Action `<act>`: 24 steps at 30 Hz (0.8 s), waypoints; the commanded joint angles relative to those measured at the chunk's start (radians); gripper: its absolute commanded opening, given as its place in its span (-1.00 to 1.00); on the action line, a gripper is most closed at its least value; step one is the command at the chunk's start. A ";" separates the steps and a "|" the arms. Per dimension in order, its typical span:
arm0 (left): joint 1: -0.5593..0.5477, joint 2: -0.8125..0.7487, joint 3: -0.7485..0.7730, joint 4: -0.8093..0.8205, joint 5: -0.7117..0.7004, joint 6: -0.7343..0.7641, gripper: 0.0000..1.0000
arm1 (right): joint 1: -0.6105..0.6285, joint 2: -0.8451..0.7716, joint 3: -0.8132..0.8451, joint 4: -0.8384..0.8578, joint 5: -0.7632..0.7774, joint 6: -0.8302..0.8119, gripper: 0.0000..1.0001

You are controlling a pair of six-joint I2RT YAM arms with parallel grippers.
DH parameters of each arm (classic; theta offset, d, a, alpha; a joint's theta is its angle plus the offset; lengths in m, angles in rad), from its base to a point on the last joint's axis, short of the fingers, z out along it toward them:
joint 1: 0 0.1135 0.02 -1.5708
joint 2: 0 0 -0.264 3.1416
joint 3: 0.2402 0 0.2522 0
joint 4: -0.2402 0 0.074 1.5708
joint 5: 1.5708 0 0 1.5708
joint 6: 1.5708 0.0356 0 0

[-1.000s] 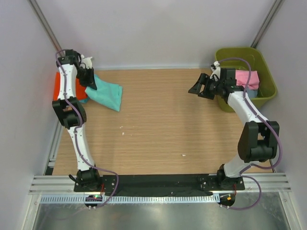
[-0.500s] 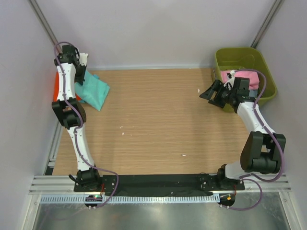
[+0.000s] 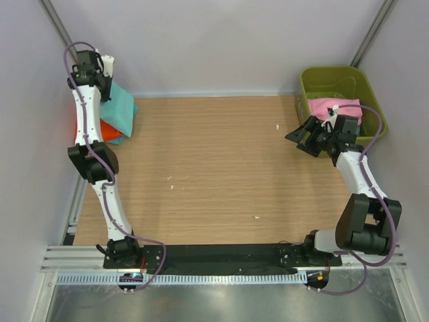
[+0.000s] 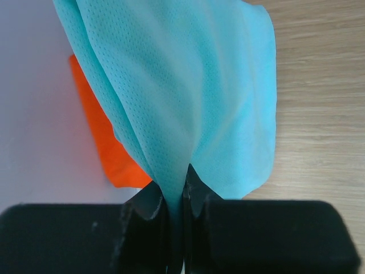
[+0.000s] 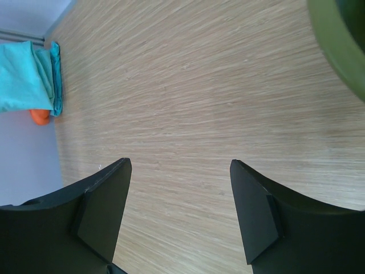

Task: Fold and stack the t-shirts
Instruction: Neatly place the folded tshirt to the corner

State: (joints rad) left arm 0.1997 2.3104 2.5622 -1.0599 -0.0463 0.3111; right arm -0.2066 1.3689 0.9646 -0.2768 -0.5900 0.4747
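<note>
My left gripper (image 3: 102, 79) is shut on the folded teal t-shirt (image 3: 119, 107) and holds it up at the table's far left corner; in the left wrist view the teal cloth (image 4: 188, 91) hangs from my gripper (image 4: 175, 188). Under it lies the orange t-shirt (image 3: 94, 127), also in the left wrist view (image 4: 105, 148). My right gripper (image 3: 303, 137) is open and empty over bare wood beside the bin; its fingers (image 5: 105, 202) stand wide apart. A pink t-shirt (image 3: 332, 107) lies in the bin. The pale blue t-shirt is hidden.
The olive-green bin (image 3: 348, 84) stands at the far right corner, its rim in the right wrist view (image 5: 336, 34). The wooden table (image 3: 221, 168) spreads between the arms. White walls close in left, right and behind.
My left gripper has lifted the teal t-shirt up and left, over the orange one. My right gripper has moved a little to the right beside the bin, leaving the pink t-shirt uncovered.
</note>
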 commanded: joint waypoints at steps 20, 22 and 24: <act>-0.167 -0.172 -0.370 0.879 -0.790 0.474 0.91 | -0.093 -0.169 -0.153 0.065 -0.048 0.056 0.53; -0.227 -0.215 -0.419 0.908 -0.777 0.479 0.96 | -0.097 -0.175 -0.159 0.059 -0.051 0.058 0.52; -0.302 -0.261 -0.476 0.939 -0.787 0.451 0.99 | -0.100 -0.188 -0.159 0.051 -0.051 0.056 0.53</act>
State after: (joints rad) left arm 0.0147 2.2143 2.1162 -0.3256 -0.7624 0.7658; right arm -0.2989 1.2236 0.8116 -0.2409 -0.6254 0.5266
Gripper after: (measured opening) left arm 0.989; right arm 0.761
